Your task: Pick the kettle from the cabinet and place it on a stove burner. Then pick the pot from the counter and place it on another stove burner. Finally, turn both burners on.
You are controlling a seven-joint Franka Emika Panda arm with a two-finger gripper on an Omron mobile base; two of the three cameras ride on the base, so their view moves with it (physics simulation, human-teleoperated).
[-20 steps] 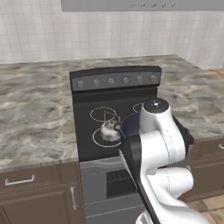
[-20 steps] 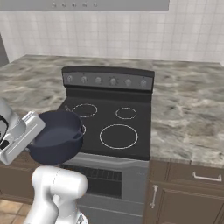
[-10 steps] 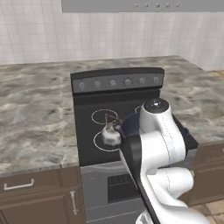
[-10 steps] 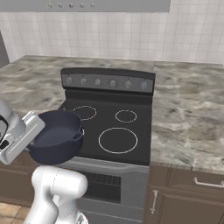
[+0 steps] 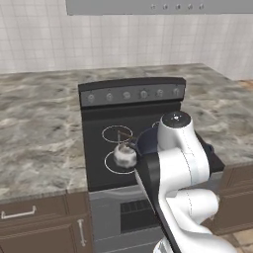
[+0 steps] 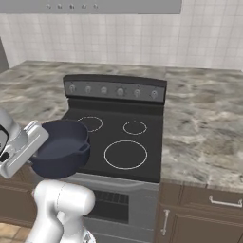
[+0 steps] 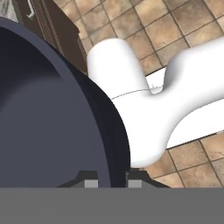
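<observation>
Clamped on the rim of the pot (image 7: 52,131), the pincer (image 7: 109,180) is seen in the hand view with one dark fingertip inside the wall and one outside, the jaws set narrow around it. Brown floor tiles (image 7: 175,26) and a brown drawer front (image 7: 52,26) are seen beyond the rim, at about 12 o'clock.

In the right base view the pot (image 6: 61,147) is held off the surface at the 8 o'clock corner of the stove (image 6: 142,124), tilted slightly, one loop handle turned toward the burners. Three ringed burners lie bare to its right. The counter (image 6: 204,128) runs on both sides of the stove.

In the left base view the kettle (image 5: 124,155) stands upright on the front left burner, at 9 o'clock from the arm. Six round knobs (image 5: 133,94) are set along the back panel; no writing can be read on them.
</observation>
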